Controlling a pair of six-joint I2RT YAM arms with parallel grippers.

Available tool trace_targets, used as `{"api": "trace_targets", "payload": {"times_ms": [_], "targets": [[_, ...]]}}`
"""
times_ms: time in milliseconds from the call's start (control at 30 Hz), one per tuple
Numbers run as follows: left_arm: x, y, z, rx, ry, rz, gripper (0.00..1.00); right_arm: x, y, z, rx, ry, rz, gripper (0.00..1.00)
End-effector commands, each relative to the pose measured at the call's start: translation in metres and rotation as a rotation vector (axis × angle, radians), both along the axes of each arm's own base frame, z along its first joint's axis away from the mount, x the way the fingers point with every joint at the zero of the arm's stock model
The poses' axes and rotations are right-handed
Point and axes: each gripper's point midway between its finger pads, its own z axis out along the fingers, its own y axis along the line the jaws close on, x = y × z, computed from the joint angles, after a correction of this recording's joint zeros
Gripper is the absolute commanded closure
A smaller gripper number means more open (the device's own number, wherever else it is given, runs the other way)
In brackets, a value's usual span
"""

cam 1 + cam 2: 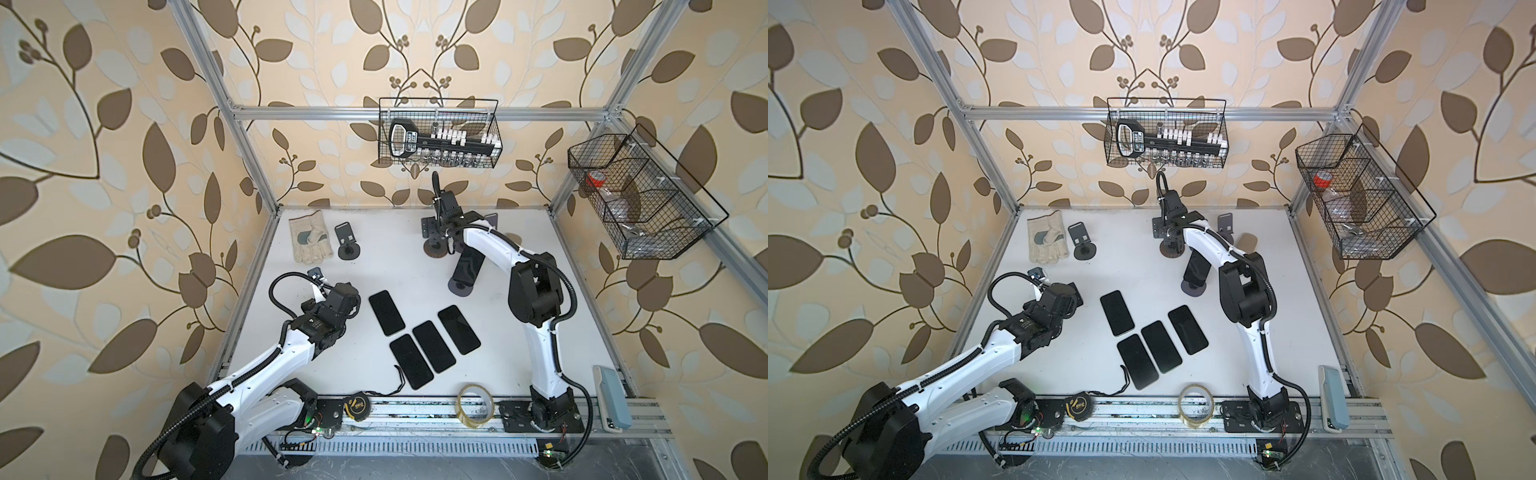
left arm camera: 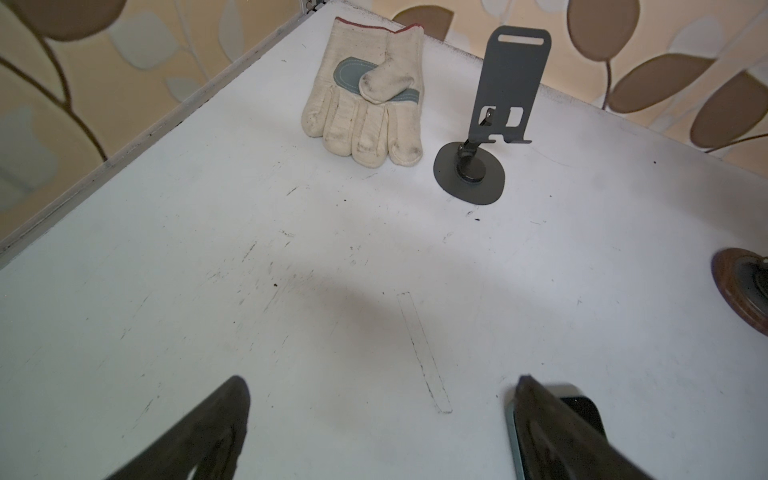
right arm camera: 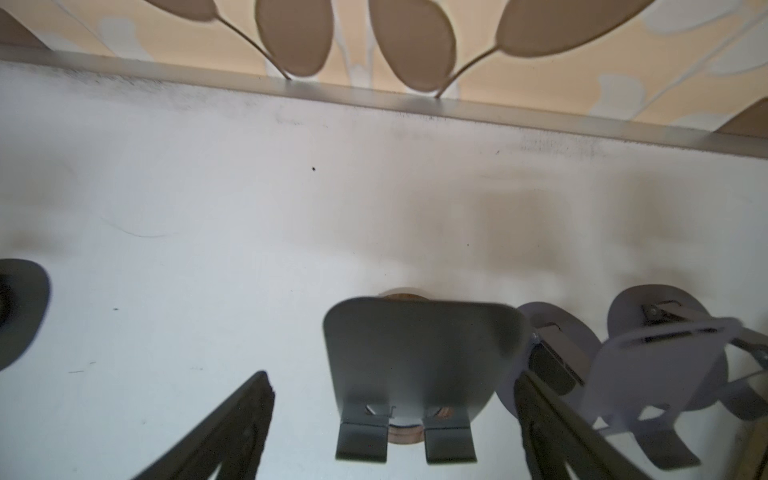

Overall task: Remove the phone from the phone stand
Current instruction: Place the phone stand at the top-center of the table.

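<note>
A black phone (image 1: 467, 266) (image 1: 1197, 266) leans on a phone stand with a round dark base (image 1: 460, 289) at mid-right, partly hidden by my right arm. My right gripper (image 3: 390, 378) is open farther back. Between its fingers, apart from both, stands an empty dark grey phone stand (image 3: 415, 365) on a brown base (image 1: 432, 251). Several more black phones (image 1: 424, 345) lie flat in the middle of the table. My left gripper (image 2: 380, 386) is open well above the table beside them, one finger overlapping a flat phone's corner (image 2: 584, 405).
A work glove (image 1: 309, 241) and another empty stand (image 1: 347, 241) sit at the back left. Lilac stands (image 3: 665, 357) crowd beside the right gripper. A tape roll (image 1: 476, 405), tape measure (image 1: 357, 405) and blue-grey case (image 1: 613, 397) lie along the front rail. Two wire baskets (image 1: 438, 133) hang on the frame.
</note>
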Motion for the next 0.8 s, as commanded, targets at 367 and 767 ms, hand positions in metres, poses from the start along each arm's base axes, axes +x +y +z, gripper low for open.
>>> {"api": "trace_targets", "payload": {"times_ms": [367,767], "targets": [[0.001,0.000,0.010,-0.014,-0.035,0.013,0.01,-0.054,-0.014,0.094,-0.117,-0.165,-0.016,0.04],[0.003,-0.015,0.006,-0.086,-0.064,-0.057,0.01,-0.112,-0.018,0.130,-0.298,-0.339,-0.090,0.00]]}}
